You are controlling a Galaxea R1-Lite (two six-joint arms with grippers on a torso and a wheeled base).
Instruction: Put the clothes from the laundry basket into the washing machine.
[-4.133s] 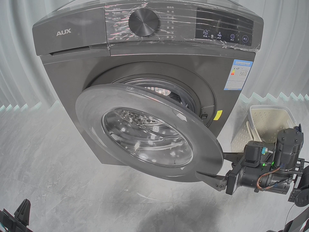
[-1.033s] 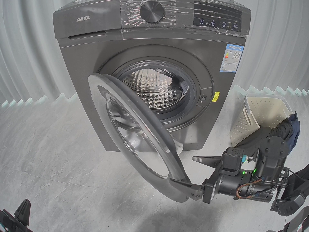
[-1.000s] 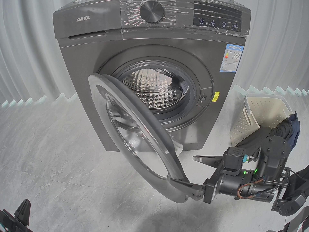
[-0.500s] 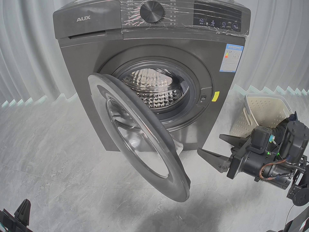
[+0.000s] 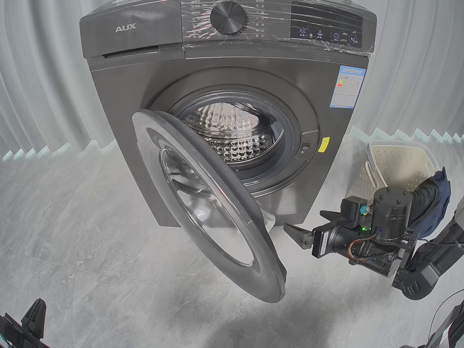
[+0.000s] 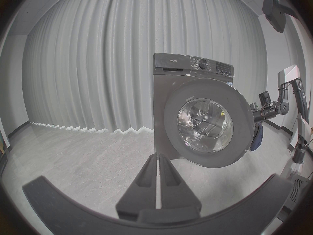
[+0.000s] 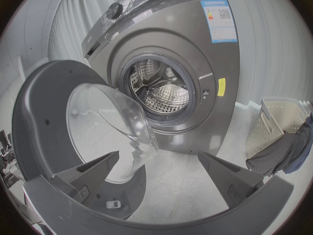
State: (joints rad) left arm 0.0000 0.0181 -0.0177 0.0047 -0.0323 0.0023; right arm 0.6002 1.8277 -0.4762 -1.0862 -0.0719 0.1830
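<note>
Before the washing machine (image 5: 227,73), low and toward its right-hand side, we saw the right gripper (image 5: 307,221) hanging above the floor (image 5: 96,247) with its two fingers spread wide and nothing between them. It pointed toward the machine's lower front. In the right wrist view the same gripper (image 7: 158,155) framed bare floor and the lower edge of the door (image 7: 39,115); its pads gripped nothing. In the head view its nearer fingertip sat close to the glass bowl of the door (image 5: 270,267), and we made out no contact between them.

That door stood open, hinged on the machine's left, and the steel drum (image 5: 232,131) behind it showed no clothing that we could see. We found the laundry basket (image 5: 382,160) standing on the floor just to the right of the machine, behind the right arm. Dark clothes (image 5: 432,201), one grey and one blue, hung over its near rim, partly inside and partly draped outside.

The left gripper (image 6: 158,157) was well apart from all this, off to the robot's left. Its fingers were pressed together along their length, holding nothing, and it pointed toward the machine across the floor. A pleated curtain (image 5: 38,73) ran behind everything.
</note>
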